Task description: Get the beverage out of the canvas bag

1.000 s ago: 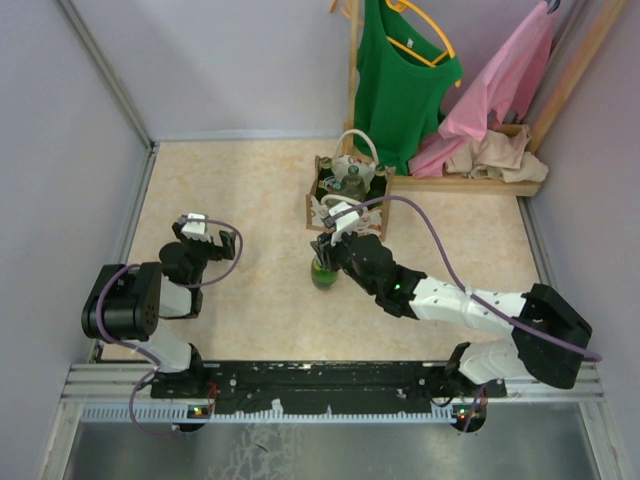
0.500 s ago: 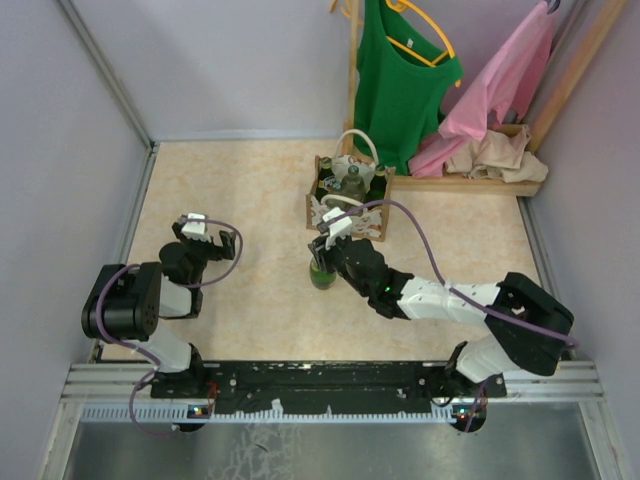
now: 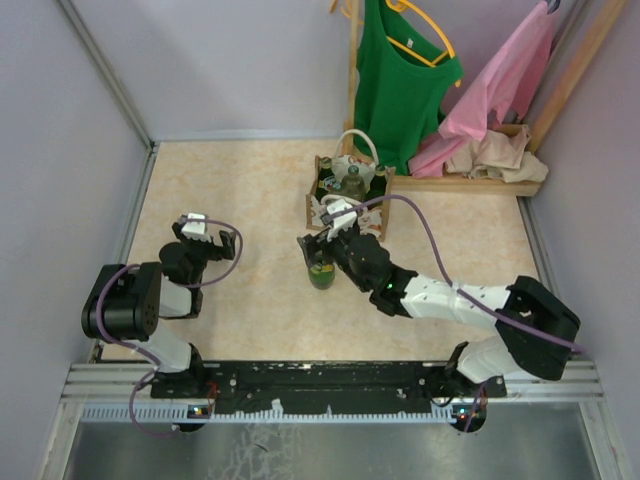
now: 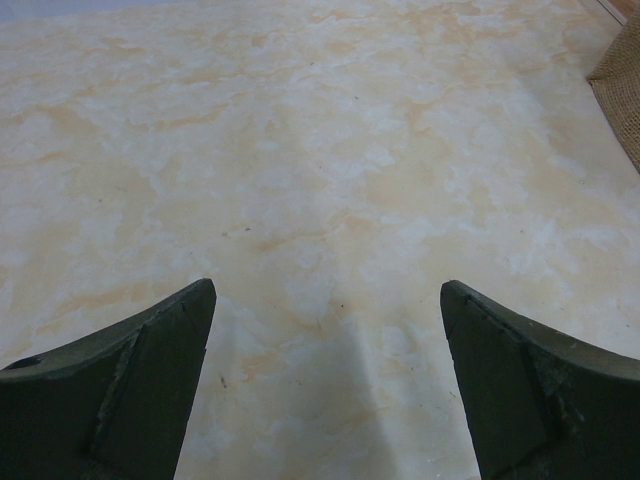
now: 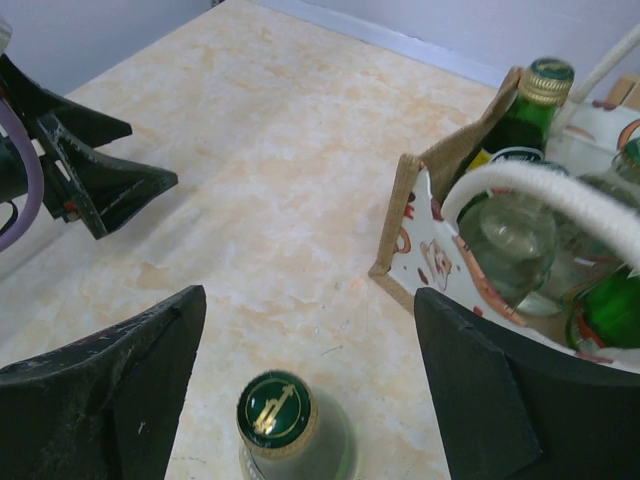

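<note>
The canvas bag [image 3: 322, 198] stands mid-table with white handles; in the right wrist view [image 5: 410, 215] it shows a tan edge and a white patterned inside. It holds several bottles, among them a green one with a gold cap [image 5: 545, 85] and a clear one [image 5: 505, 235]. One beverage bottle [image 3: 321, 272] stands upright on the table in front of the bag, its green and gold cap [image 5: 275, 410] showing. My right gripper [image 5: 308, 295] is open, its fingers on either side of that bottle's neck, not touching; it also shows from above [image 3: 322, 243]. My left gripper [image 4: 328, 285] is open and empty over bare table.
A wooden clothes rack base [image 3: 470, 180] stands at the back right, with a green top [image 3: 400, 80] and pink cloth [image 3: 495, 95] hanging over it. Walls close the table on three sides. A woven tan corner [image 4: 620, 90] shows at the right edge of the left wrist view.
</note>
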{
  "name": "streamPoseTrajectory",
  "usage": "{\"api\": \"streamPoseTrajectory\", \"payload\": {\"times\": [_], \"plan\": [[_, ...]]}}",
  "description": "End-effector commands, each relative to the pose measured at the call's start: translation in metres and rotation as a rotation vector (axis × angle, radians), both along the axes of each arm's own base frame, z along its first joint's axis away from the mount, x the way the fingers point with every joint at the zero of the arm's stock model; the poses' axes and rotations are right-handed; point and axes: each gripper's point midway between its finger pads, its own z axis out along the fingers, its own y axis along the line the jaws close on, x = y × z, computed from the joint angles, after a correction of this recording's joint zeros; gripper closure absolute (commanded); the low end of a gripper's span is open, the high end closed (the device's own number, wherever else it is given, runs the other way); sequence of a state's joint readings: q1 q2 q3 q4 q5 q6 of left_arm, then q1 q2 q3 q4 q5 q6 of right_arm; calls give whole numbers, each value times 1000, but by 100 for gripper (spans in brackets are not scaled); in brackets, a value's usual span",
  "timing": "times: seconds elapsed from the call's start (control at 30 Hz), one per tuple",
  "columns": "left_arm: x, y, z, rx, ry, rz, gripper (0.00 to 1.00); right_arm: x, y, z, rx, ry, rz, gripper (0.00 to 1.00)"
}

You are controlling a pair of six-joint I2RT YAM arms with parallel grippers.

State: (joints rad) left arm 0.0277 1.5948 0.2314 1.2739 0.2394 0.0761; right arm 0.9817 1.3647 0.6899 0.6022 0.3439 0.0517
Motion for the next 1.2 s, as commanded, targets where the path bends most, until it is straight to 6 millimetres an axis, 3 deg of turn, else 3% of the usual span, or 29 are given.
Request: {"api": "streamPoseTrajectory", "payload": {"times": [0.0, 0.2, 0.43, 0.63, 0.8, 1.03, 1.17], "plan": [[4, -2, 6, 5, -21, -7, 0, 8, -2, 105, 101, -173, -43, 13], [4, -2, 6, 5, -21, -8, 0, 25, -17, 176, 121, -292, -143, 14], [3, -3, 6, 4, -21, -8, 0, 83, -63, 205, 137, -237, -361, 39], [3, -2, 6, 4, -20, -7, 0, 133, -106, 179, 135, -84, -500, 62], [4, -2, 6, 5, -22, -8, 0, 156, -133, 145, 109, 0, -554, 70], [4, -2, 6, 5, -21, -7, 0, 179, -148, 92, 32, 99, -572, 45], [4, -3, 6, 4, -21, -9, 0, 189, -147, 72, 6, 136, -554, 36]]}}
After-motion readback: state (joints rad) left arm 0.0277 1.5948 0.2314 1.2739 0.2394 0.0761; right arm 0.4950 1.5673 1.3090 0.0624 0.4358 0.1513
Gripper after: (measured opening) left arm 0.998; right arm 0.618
